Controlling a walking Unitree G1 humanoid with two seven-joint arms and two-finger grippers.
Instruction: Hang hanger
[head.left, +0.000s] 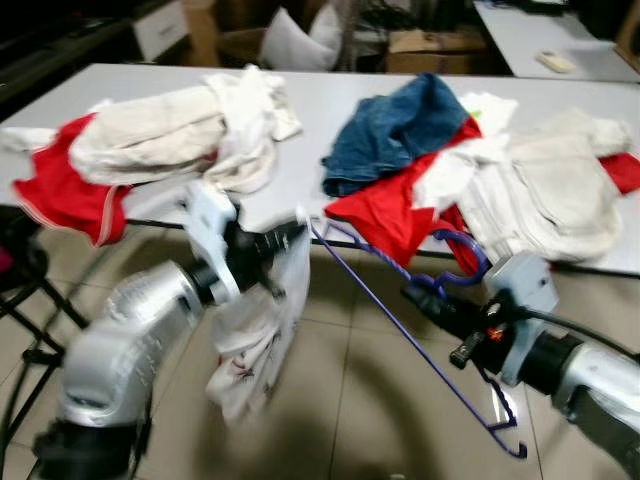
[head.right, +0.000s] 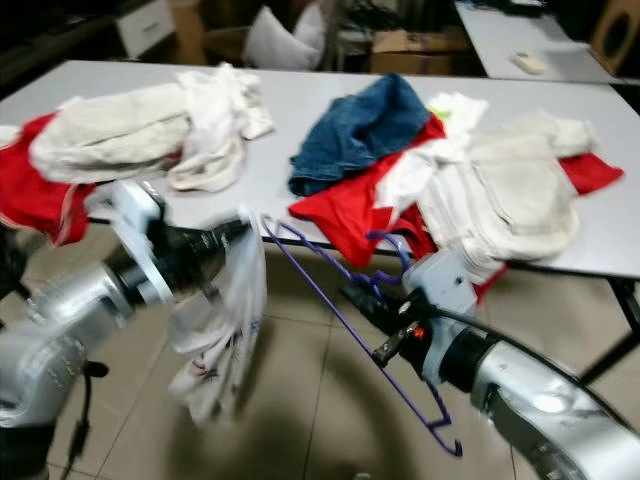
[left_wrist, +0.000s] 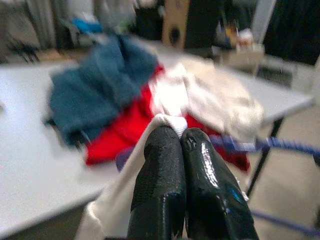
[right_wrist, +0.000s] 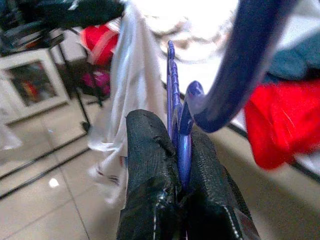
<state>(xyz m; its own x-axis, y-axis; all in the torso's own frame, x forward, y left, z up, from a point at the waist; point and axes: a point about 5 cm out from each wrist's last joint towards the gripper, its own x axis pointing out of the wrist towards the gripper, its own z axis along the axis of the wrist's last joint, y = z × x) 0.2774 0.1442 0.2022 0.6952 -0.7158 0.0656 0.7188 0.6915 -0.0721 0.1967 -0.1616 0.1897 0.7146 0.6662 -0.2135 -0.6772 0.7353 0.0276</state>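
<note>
So from my seat I'm looking down at the white table (head.left: 300, 110) with both arms held out just in front of its near edge. My right gripper (right_wrist: 182, 165) has its two fingers pressed together on the neck of the purple hanger (head.left: 420, 340), right under the hook, which curls up toward the table edge by the red garment (head.left: 385, 215). The hanger's wire frame slants away from that grip, one end reaching up toward my left gripper (head.left: 290, 238) and the other pointing down toward the tiled floor (head.left: 360, 400) below the table. The left gripper sits in front of the table's near edge too, its fingers squeezed together on a white garment (head.left: 255, 340) that droops from them toward the floor, with some reddish marks low on the cloth. On the table itself there's a blue denim piece (head.left: 395, 130) near the middle, the red garment spilling over the near edge beside it, and a cream pile (head.left: 550, 190) further along on the right. Over on the table's left end sits another heap of cream cloth (head.left: 170, 135) over red cloth (head.left: 70, 190). Everything's a bit motion-blurred.
</note>
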